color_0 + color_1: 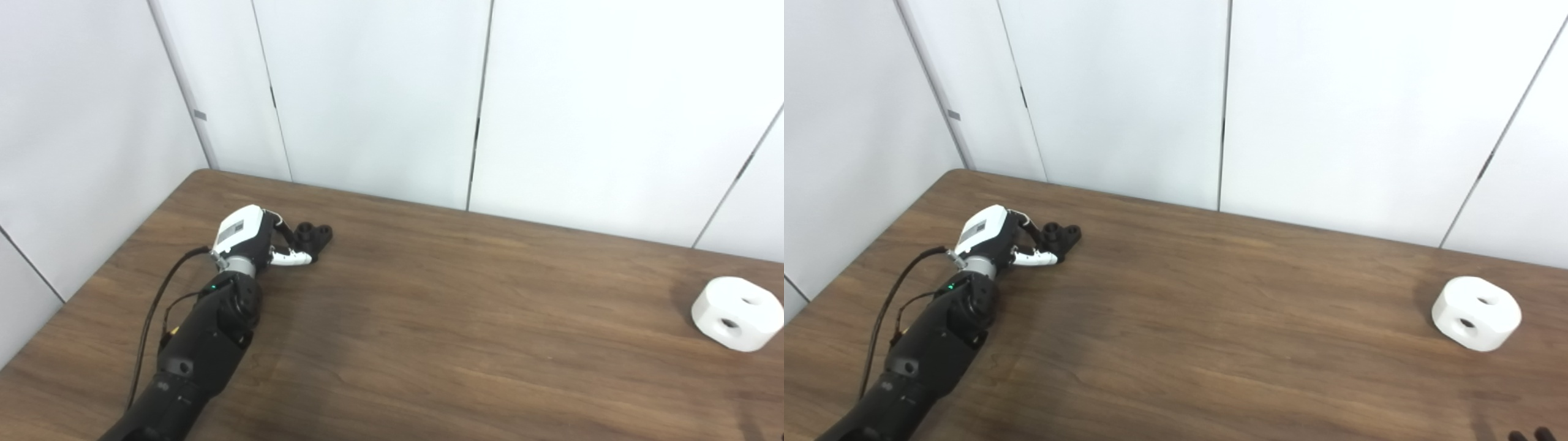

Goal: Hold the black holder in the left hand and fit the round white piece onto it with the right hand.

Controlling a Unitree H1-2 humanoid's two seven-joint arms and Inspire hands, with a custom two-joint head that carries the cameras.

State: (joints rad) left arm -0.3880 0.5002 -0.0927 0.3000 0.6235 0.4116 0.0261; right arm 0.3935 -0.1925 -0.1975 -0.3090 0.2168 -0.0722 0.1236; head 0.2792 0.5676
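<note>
The black holder [313,235], a small dark piece with two round holes on top, lies on the wooden table [429,306] at the far left. My left hand [257,239] reaches it from the near side, with fingers [285,225] curled against it and the white thumb along its near edge, closed on it. The round white piece [737,313], a thick disc with two holes, lies apart at the far right and also shows in the right eye view [1477,313]. Of my right hand only dark fingertips [1530,434] show at the bottom right edge.
White wall panels [367,92] stand right behind the table's far edge and along its left side. A black cable [153,306] loops beside my left forearm. Bare wood lies between the two pieces.
</note>
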